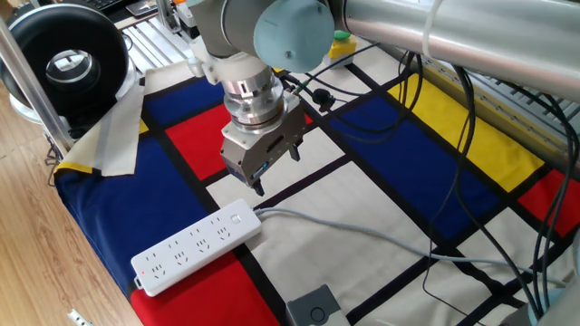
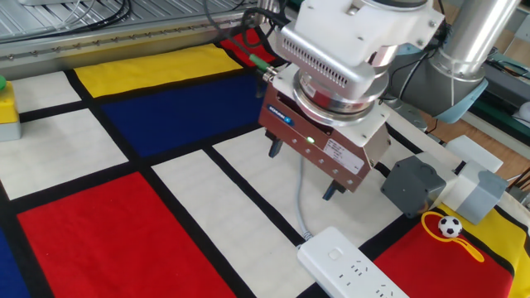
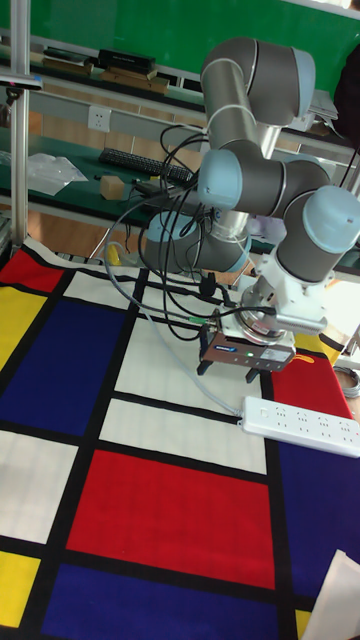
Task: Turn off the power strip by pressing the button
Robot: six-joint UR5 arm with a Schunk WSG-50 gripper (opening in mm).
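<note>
The white power strip [image 1: 195, 246] lies near the front edge of the chequered cloth, its pale grey cord [image 1: 362, 231] running off to the right. The strip shows in the other fixed view [image 2: 352, 266] and in the tall view [image 3: 300, 420] too. Its button [image 1: 237, 218] is a small flush mark at the cord end. My gripper [image 1: 275, 172] hangs just beyond that end, above the cord, and touches neither. Its two dark fingers stand apart with nothing between them, as also shown by the gripper [image 2: 301, 170] and by the gripper [image 3: 225, 372].
A green round button on a yellow box [image 1: 337, 41] stands at the back. A small grey box [image 1: 313, 308] sits at the front edge, seen as the grey box [image 2: 411, 184]. A black round device [image 1: 63, 63], folded white sheet [image 1: 113, 136], soccer-ball toy [image 2: 449, 226] and hanging cables [image 1: 471, 136] surround the cloth.
</note>
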